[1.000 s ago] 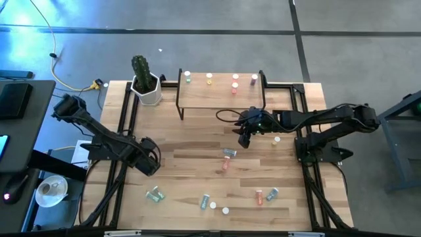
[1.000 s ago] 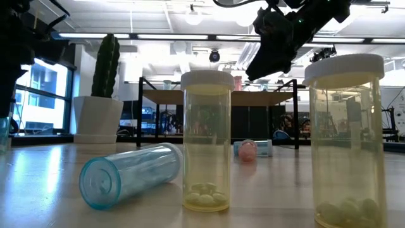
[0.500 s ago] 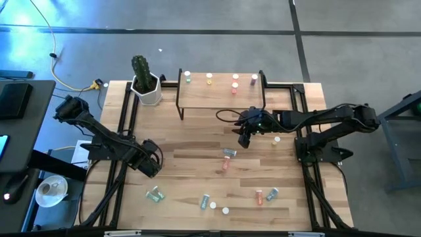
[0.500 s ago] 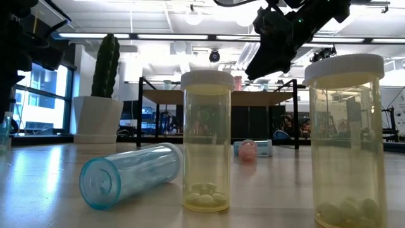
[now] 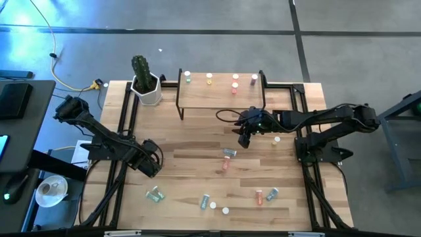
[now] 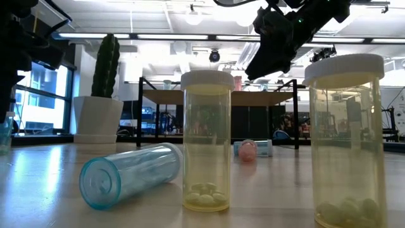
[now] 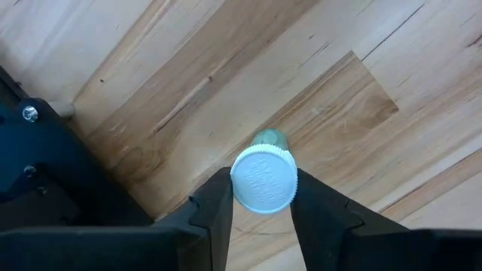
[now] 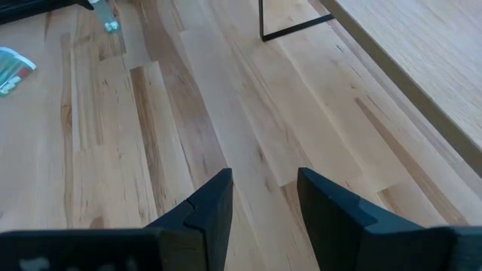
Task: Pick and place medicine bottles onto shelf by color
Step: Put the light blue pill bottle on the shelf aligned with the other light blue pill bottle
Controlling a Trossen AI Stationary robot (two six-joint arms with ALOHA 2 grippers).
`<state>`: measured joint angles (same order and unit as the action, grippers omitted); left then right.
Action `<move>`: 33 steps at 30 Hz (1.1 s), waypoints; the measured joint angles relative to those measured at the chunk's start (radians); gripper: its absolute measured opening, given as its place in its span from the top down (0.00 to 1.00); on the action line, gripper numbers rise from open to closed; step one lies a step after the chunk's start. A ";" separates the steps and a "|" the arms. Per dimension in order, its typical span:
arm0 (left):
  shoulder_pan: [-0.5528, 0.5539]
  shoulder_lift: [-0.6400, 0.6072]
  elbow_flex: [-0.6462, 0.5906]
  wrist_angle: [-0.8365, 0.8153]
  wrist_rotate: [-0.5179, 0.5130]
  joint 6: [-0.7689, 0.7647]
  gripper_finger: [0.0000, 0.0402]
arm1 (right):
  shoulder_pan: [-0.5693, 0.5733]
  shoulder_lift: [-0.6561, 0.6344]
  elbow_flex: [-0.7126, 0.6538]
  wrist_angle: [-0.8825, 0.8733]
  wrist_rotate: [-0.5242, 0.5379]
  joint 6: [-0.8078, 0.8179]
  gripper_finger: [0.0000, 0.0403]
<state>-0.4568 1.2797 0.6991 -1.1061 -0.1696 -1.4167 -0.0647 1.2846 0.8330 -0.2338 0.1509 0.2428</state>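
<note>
My left gripper point(image 7: 263, 197) is at the table's left, pointing down, shut on a green medicine bottle point(image 7: 269, 140) with a white cap. In the high view the gripper point(image 5: 150, 162) hides this bottle. My right gripper point(image 5: 245, 139) hangs open over bare wood in front of the shelf point(image 5: 220, 93), with nothing between its fingers point(image 8: 213, 203). Several bottles stand along the shelf's far edge: green point(image 5: 187, 78), yellow point(image 5: 209, 79), pink point(image 5: 235, 83) and dark purple. More bottles lie or stand on the tabletop, among them a bluish one point(image 5: 228, 153) and a pink one point(image 5: 225, 164). My left gripper pinches the bottle's white cap point(image 7: 263, 181) between its two fingers, one on each side of the cap's rim. The fingers come from above, pointing down. The bottle stays upright below them; its green body shows under the cap, and its foot looks to be on the wood.
A white pot with a cactus point(image 5: 146, 84) stands left of the shelf. Loose bottles sit near the front edge: green point(image 5: 155, 194), teal point(image 5: 206, 201) and pink point(image 5: 259, 195), and a white-capped one point(image 5: 277, 139) stands mid-table by the right arm. Close to the low camera are a lying teal bottle point(image 6: 130, 180) and two upright yellowish ones point(image 6: 207, 142).
</note>
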 joint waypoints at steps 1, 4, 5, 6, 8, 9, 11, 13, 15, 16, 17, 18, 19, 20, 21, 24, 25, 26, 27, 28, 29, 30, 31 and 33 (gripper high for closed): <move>0.000 0.000 0.000 0.000 0.000 0.006 0.73 | 0.000 0.000 0.000 0.000 0.000 0.000 0.65; 0.000 0.000 0.000 0.000 -0.003 0.014 0.72 | 0.000 0.000 0.000 0.000 0.001 0.000 0.65; 0.000 0.000 0.003 -0.001 -0.007 0.024 0.72 | 0.000 0.000 0.000 0.000 0.001 0.000 0.65; 0.000 0.000 0.008 -0.001 -0.013 0.038 0.72 | 0.000 0.000 0.000 0.000 0.001 0.000 0.65; 0.005 0.000 0.028 -0.001 -0.031 0.068 0.72 | 0.000 0.000 0.000 0.000 0.001 0.000 0.65; 0.014 0.000 0.040 -0.001 -0.040 0.090 0.72 | 0.000 0.000 0.000 0.000 0.001 0.000 0.65; 0.039 0.000 0.072 -0.001 -0.064 0.149 0.72 | 0.000 0.000 0.000 0.000 0.001 -0.001 0.65; 0.073 0.000 0.110 -0.002 -0.098 0.229 0.72 | 0.000 0.000 0.000 0.000 0.001 -0.009 0.65; 0.117 0.000 0.149 -0.005 -0.132 0.325 0.72 | 0.000 0.000 0.000 0.000 0.001 -0.019 0.65; 0.143 0.000 0.172 -0.005 -0.146 0.375 0.72 | 0.000 0.000 0.000 0.000 0.001 -0.022 0.65; 0.170 -0.001 0.196 -0.004 -0.161 0.427 0.72 | 0.000 0.000 0.000 0.000 0.001 -0.025 0.65; 0.199 -0.001 0.219 -0.004 -0.179 0.480 0.72 | 0.000 0.000 0.000 0.000 0.001 -0.029 0.65; 0.230 -0.001 0.244 -0.005 -0.196 0.537 0.72 | 0.000 0.000 0.000 0.000 0.001 -0.035 0.65; 0.261 -0.001 0.270 -0.004 -0.211 0.591 0.72 | 0.000 0.000 0.000 0.000 0.001 -0.038 0.65; 0.294 -0.001 0.297 -0.003 -0.226 0.646 0.72 | 0.000 0.000 0.000 0.000 0.001 -0.041 0.65; 0.398 -0.001 0.383 0.000 -0.244 0.807 0.72 | 0.000 0.000 0.000 0.000 0.001 -0.042 0.65; 0.434 -0.001 0.412 0.003 -0.244 0.859 0.72 | 0.000 0.000 0.000 0.000 0.001 -0.042 0.65; 0.467 -0.001 0.441 0.007 -0.246 0.909 0.72 | 0.000 0.000 0.000 0.000 0.001 -0.042 0.65; 0.500 -0.001 0.471 0.010 -0.247 0.961 0.72 | 0.000 0.000 0.000 0.000 0.001 -0.042 0.65; 0.533 -0.001 0.500 0.012 -0.253 1.010 0.72 | 0.000 0.000 0.000 0.000 0.001 -0.042 0.65; 0.567 -0.001 0.531 0.014 -0.264 1.058 0.72 | 0.000 0.000 0.000 0.000 0.001 -0.042 0.65; 0.599 -0.001 0.558 0.018 -0.277 1.103 0.72 | 0.000 0.000 0.000 0.000 0.001 -0.043 0.65; 0.633 -0.001 0.583 0.026 -0.289 1.148 0.72 | 0.000 0.000 0.000 0.000 0.001 -0.045 0.65; 0.704 -0.001 0.630 0.055 -0.306 1.233 0.72 | 0.000 0.000 0.000 0.000 0.001 -0.053 0.65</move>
<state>0.2474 1.2789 1.3295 -1.0507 -0.4761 -0.1835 -0.0647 1.2846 0.8330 -0.2337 0.1516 0.1901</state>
